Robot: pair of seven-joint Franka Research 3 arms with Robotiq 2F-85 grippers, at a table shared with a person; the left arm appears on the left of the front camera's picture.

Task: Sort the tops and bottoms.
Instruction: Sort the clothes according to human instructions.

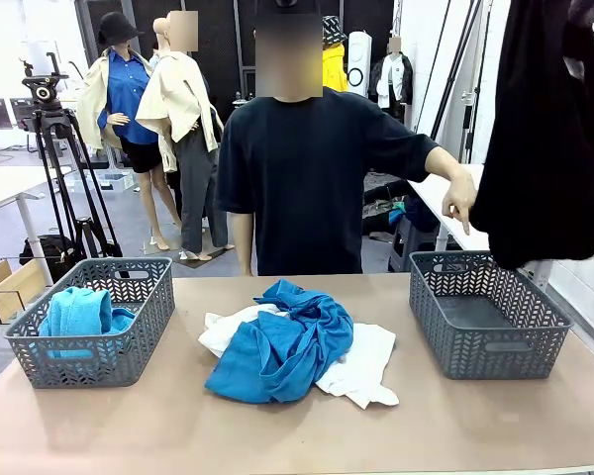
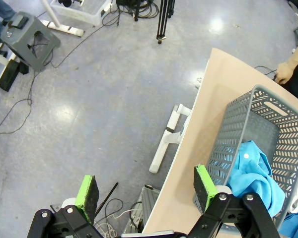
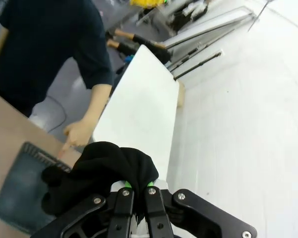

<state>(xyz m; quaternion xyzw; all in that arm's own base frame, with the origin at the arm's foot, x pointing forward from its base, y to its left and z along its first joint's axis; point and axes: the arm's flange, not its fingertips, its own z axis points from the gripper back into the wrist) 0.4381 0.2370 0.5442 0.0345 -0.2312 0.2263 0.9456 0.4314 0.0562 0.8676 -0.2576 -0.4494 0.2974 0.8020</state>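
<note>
**Black bottoms, hanging over the right basket**

Item: black bottoms, bunched at the top and pinched tight in the right hand. They hang high at the right, long axis vertical, free end pointing down, just above the far right rim of the empty grey basket. The basket lies below and slightly left, so the drop probably needs a small shift left. The person's hand points nearby. The left hand, spread wide, is farther off, past the left edge of the worktop.

The black bottoms are cut off by the front view's top edge.
</note>
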